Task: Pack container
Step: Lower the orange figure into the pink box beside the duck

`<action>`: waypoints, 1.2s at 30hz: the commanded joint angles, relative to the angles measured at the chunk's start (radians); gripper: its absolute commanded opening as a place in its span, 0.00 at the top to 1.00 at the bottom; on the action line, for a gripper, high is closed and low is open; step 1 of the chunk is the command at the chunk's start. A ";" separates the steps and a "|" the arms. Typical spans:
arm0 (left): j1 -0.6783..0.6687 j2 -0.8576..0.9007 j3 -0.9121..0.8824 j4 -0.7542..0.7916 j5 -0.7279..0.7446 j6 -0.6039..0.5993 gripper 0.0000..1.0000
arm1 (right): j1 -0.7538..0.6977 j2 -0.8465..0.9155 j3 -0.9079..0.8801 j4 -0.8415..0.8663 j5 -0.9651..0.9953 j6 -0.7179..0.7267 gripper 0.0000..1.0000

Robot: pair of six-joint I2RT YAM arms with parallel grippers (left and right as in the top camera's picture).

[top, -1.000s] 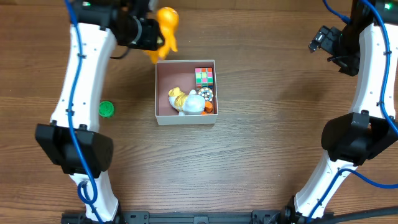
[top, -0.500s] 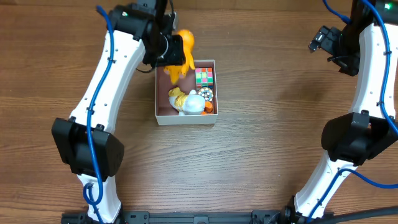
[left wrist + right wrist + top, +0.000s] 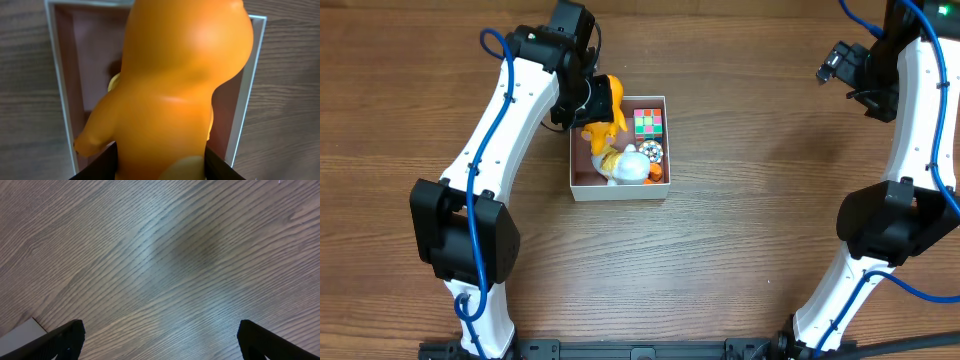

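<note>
Above the container (image 3: 620,193) in the middle of the table (image 3: 770,250), the left gripper (image 3: 582,100) pinches a big orange toy (image 3: 604,108). Let go here, it might catch the wall or the toys (image 3: 625,163) inside and topple out. The right gripper (image 3: 160,345) hangs spread.

Overhead, you get even, soft light and a sharp picture; only faint shadows lie on the table (image 3: 740,250). In your left wrist view the orange toy (image 3: 170,90) fills the frame, slightly soft, with a pale glare patch upper right. Your right wrist view shows a bluish sheen across the wood, with a dim patch beside it.
</note>
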 commanded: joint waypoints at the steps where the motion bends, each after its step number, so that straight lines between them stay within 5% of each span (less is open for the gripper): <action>1: -0.003 0.006 -0.024 -0.024 -0.010 -0.065 0.56 | 0.000 -0.006 -0.001 0.005 -0.001 0.007 0.00; 36: -0.003 0.006 -0.050 -0.063 -0.077 -0.087 0.45 | 0.000 -0.006 -0.001 0.005 -0.001 0.007 0.00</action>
